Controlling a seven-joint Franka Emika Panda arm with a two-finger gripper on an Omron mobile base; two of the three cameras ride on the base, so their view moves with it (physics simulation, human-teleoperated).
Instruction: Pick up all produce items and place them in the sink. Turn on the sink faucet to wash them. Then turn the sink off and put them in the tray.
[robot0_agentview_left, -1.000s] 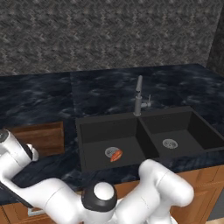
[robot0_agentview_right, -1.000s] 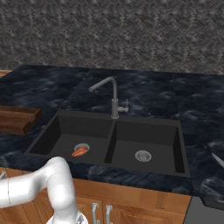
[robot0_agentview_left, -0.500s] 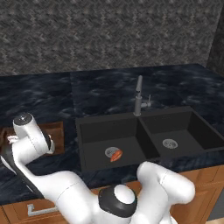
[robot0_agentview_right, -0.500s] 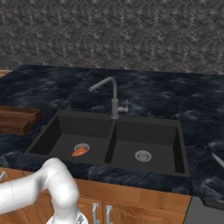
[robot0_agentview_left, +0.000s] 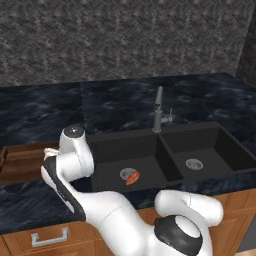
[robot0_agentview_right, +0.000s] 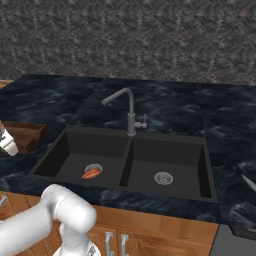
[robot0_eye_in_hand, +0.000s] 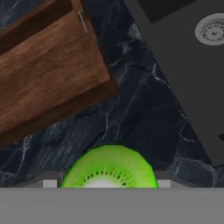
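The orange-red carrot-like piece lies on the left drain of the black sink. My gripper is shut on the round green kiwi piece, whose cut face shows pale flesh and dark seeds. The hand hangs over the dark counter strip between the wooden tray and the sink's left rim. The grey faucet stands behind the divider, its spout over the left basin. No water shows.
My white arm bends over the counter just left of the sink. Dark marble counter runs all around, with a stone wall behind. Wooden cabinet fronts sit below the front edge.
The arm has swung right from the far left, bringing the hand over the counter between tray and sink. The carrot-like piece has not moved.
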